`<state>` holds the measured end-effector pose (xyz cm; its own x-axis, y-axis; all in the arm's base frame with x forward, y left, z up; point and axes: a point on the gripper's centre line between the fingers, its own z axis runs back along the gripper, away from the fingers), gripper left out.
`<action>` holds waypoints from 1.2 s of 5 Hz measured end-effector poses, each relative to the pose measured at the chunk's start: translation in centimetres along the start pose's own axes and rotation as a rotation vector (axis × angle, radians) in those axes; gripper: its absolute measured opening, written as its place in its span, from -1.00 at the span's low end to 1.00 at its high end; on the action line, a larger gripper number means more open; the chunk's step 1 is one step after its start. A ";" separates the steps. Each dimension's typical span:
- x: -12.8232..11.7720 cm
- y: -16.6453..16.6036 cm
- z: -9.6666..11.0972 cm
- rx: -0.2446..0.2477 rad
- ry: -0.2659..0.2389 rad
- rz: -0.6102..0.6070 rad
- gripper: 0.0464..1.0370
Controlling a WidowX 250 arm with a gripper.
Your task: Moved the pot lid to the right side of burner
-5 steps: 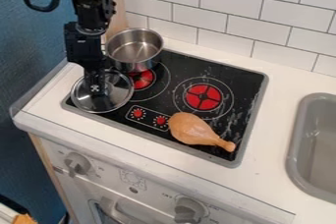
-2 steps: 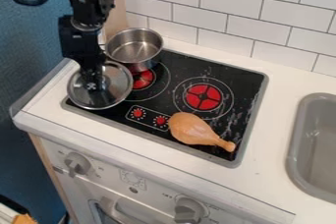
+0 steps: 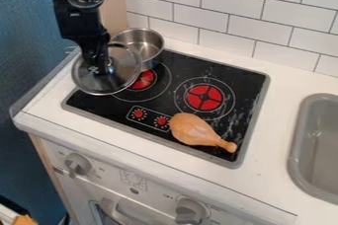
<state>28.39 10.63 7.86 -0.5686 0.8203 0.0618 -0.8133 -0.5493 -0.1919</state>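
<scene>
My gripper (image 3: 101, 67) is at the upper left, shut on the knob of the glass pot lid (image 3: 123, 77). The lid hangs tilted above the stove's left corner, overlapping the front left of the metal pot (image 3: 148, 43) in the view. The pot stands upright at the back left of the stovetop. Part of the left red burner (image 3: 143, 81) shows beside the lid, and the right red burner (image 3: 204, 97) is uncovered.
A toy drumstick (image 3: 192, 129) lies on the stove's front right part. The grey sink (image 3: 298, 142) is at the right edge, and a tiled wall (image 3: 228, 2) rises behind the counter (image 3: 165, 157).
The gripper and the lid first shifted slightly left, then rose toward the back and a little right. The lid is now more tilted and overlaps the pot more. Pot and drumstick kept their places.
</scene>
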 end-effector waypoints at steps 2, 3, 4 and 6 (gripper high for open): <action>-5.8 -0.7 3.1 0.050 0.090 -0.117 -0.52; -9.4 -0.4 3.2 0.060 0.078 -0.189 -0.52; -13.4 0.3 2.7 0.074 0.072 -0.264 -0.52; -18.9 1.4 0.7 0.079 0.035 -0.353 -0.52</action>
<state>37.87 -5.74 7.08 -0.2481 0.9657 0.0769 -0.9664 -0.2412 -0.0883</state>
